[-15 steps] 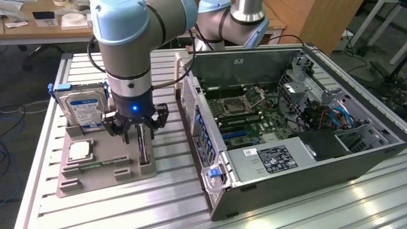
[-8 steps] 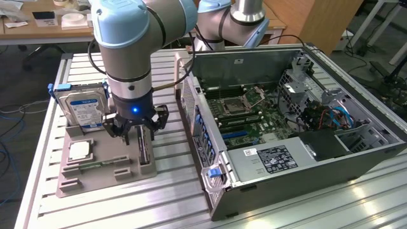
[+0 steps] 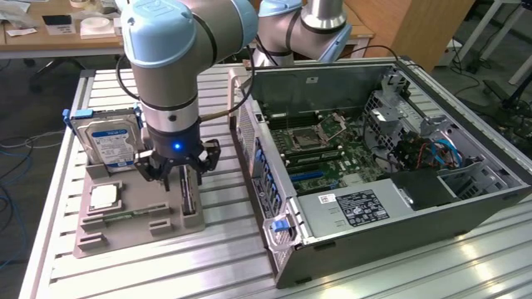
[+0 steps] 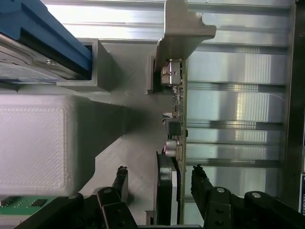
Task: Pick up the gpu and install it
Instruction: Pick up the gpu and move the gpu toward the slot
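Wrist view: the gpu (image 4: pixel 178 107) is being straddled by the gripper (image 4: pixel 159 174), fingers (image 4: pixel 121 180) spread, nothing grasped. The card is being kept upright in the grey holder (image 3: pixel 133 233) on the worktop (image 3: pixel 208 271), beside the open computer case (image 3: pixel 399 205); pick-up and install are both pending.

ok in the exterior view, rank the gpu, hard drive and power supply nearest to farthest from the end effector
1. gpu: on edge in the grey holder, between the fingers of the open end effector.
2. hard drive: upright at the holder's far end, toward the exterior view's left.
3. power supply: inside the computer case, toward the exterior view's right.
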Robot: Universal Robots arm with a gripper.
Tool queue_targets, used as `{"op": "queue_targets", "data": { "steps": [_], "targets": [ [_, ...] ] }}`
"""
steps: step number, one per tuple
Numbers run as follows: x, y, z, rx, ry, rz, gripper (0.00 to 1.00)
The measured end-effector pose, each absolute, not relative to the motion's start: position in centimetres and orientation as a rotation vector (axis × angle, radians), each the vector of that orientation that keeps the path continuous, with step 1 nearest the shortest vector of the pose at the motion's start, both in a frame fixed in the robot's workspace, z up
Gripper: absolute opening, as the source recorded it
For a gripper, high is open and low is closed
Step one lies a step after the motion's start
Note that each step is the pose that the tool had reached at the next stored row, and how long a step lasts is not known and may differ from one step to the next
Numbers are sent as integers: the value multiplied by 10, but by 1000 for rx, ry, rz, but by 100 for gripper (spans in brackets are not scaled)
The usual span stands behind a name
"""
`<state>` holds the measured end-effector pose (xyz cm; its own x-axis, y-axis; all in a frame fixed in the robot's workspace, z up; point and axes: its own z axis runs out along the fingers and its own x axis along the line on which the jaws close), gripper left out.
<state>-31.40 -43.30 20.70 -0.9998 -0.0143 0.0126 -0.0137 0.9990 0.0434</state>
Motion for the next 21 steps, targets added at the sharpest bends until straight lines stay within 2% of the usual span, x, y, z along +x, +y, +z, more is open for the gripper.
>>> {"op": "queue_targets", "data": {
  "steps": [5,6,12,13,16,17,21],
  "targets": [
    [-314,-433,207,22,-3128,-68,64],
    [-314,-433,207,22,-3128,-68,56],
    [-312,-433,207,22,-3128,-68,55],
    [-312,-433,207,22,-3128,-68,48],
    [-312,-433,207,22,-3128,-68,46],
    [-312,-433,207,22,-3128,-68,39],
    [-312,-433,207,22,-3128,-68,38]
  ]
}}
